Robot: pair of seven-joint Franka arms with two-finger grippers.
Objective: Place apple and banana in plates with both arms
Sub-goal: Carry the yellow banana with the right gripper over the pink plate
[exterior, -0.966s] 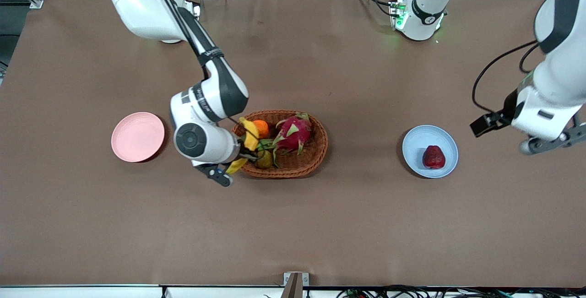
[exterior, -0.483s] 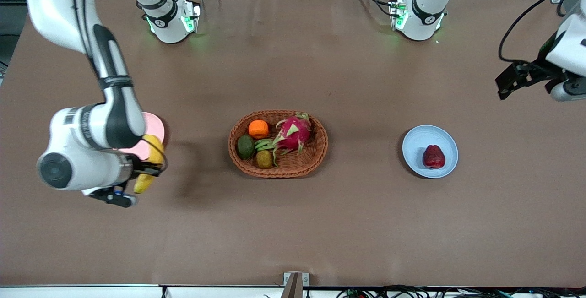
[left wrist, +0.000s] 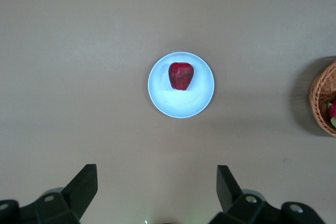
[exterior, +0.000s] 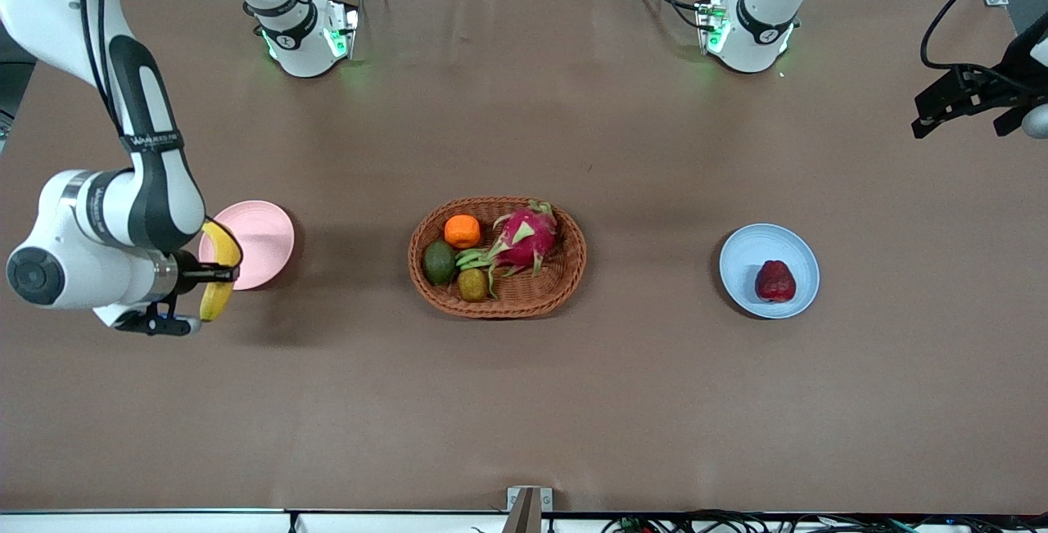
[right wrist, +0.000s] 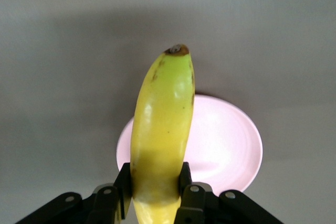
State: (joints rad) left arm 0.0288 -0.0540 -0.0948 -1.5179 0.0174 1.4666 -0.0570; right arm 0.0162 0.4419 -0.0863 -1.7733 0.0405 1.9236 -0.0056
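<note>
My right gripper is shut on the yellow banana and holds it in the air over the edge of the pale pink plate at the right arm's end of the table. In the right wrist view the banana sits between the fingers with the pink plate below it. The dark red apple lies on the light blue plate. Both show in the left wrist view, the apple on the plate. My left gripper is open and empty, raised high at the left arm's end of the table.
A brown wicker basket stands mid-table between the plates with an orange, a pink dragon fruit, a green avocado and other fruit in it. The basket's rim shows in the left wrist view.
My right gripper carried the banana from the basket toward the right arm's end and now holds it over the pink plate's edge. My left gripper rose away from the blue plate.
</note>
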